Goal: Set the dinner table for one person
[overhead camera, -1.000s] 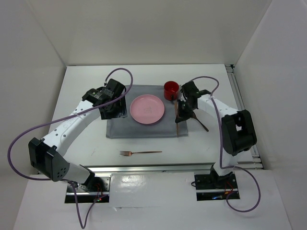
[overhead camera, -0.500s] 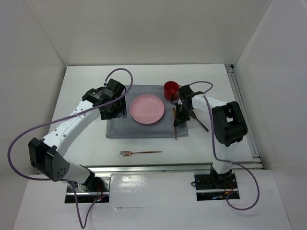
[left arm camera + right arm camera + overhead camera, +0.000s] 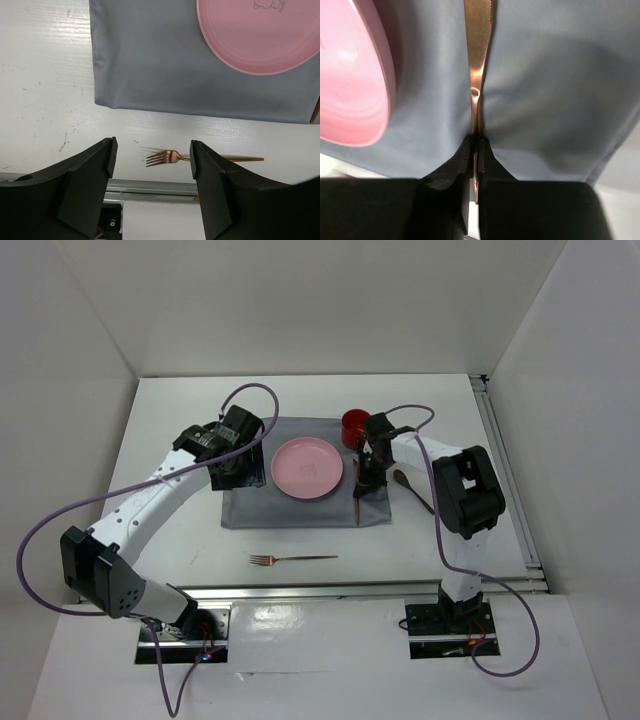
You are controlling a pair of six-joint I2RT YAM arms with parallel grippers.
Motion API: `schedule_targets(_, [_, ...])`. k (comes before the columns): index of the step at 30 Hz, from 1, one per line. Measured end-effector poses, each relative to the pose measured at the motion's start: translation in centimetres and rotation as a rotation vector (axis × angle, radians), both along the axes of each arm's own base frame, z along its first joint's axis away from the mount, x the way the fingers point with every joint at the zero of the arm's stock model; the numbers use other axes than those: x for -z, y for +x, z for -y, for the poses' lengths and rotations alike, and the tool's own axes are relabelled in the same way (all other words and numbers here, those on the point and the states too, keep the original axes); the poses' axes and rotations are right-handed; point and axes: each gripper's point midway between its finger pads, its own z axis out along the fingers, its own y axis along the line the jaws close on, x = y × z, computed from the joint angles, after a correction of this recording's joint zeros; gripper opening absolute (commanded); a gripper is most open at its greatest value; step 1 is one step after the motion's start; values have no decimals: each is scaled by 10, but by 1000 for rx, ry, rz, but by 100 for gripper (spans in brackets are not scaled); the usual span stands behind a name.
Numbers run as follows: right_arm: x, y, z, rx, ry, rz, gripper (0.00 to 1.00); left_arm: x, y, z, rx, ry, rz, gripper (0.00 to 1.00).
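Observation:
The dinner table (image 3: 170, 530) is a white tabletop. A grey mat (image 3: 250, 510) lies on it with a pink plate (image 3: 307, 468) at its middle and a red cup (image 3: 356, 426) at its far right corner. My right gripper (image 3: 362, 483) is shut on a copper knife (image 3: 357, 505) just right of the plate. In the right wrist view the gripper (image 3: 475, 142) pinches the knife (image 3: 478, 50) low over the mat (image 3: 550, 100), beside the plate (image 3: 350, 75). My left gripper (image 3: 235, 465) is open and empty over the mat's left part.
A copper fork (image 3: 292, 559) lies on the bare table in front of the mat, and shows between my left gripper's (image 3: 151, 150) jaws in the left wrist view (image 3: 170, 157). A copper spoon (image 3: 412, 490) lies right of the mat. Metal rails (image 3: 500, 440) run along the right and near edges.
My right gripper has moved left with the knife, from the mat's right edge to a spot close beside the plate. The left arm has not moved.

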Motion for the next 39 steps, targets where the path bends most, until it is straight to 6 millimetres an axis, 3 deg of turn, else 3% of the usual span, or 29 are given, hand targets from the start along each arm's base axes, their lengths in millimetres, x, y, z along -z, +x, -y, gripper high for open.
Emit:
schedule_targets(3, [1, 5, -3, 5, -8, 4, 17, 2, 0, 0, 0, 3, -6, 77])
schedule_targets(8, [-3, 9, 0, 21, -58, 32, 48, 6, -1, -1, 0, 11, -20, 77])
schedule_targets(11, [-18, 12, 9, 41, -92, 73, 48, 7, -2, -1, 0, 12, -22, 77])
schedule_targets(14, [-49, 22, 23, 83, -96, 156, 45, 7, -2, -1, 0, 11, -22, 76])
schedule_targets(16, [-70, 29, 41, 131, -102, 220, 38, 7, -2, -1, 0, 11, -22, 76])
schedule_targets(19, [-86, 35, 86, 233, -158, 271, 38, 7, -2, -1, 1, 11, -22, 76])
schedule_targets(23, [-68, 32, 137, 309, -265, 225, 45, 7, -2, -1, 1, 11, -22, 76])
schedule_targets(25, [-53, 24, 148, 306, -309, 174, 46, 7, -2, -1, 1, 11, -22, 76])
schedule_targets(31, [-20, 12, 153, 232, -360, 75, 51, 7, -2, -1, 1, 11, -22, 76])
schedule_targets(39, [-4, 4, 159, 178, -380, 39, 51, 8, -2, -1, 1, 14, -26, 76])
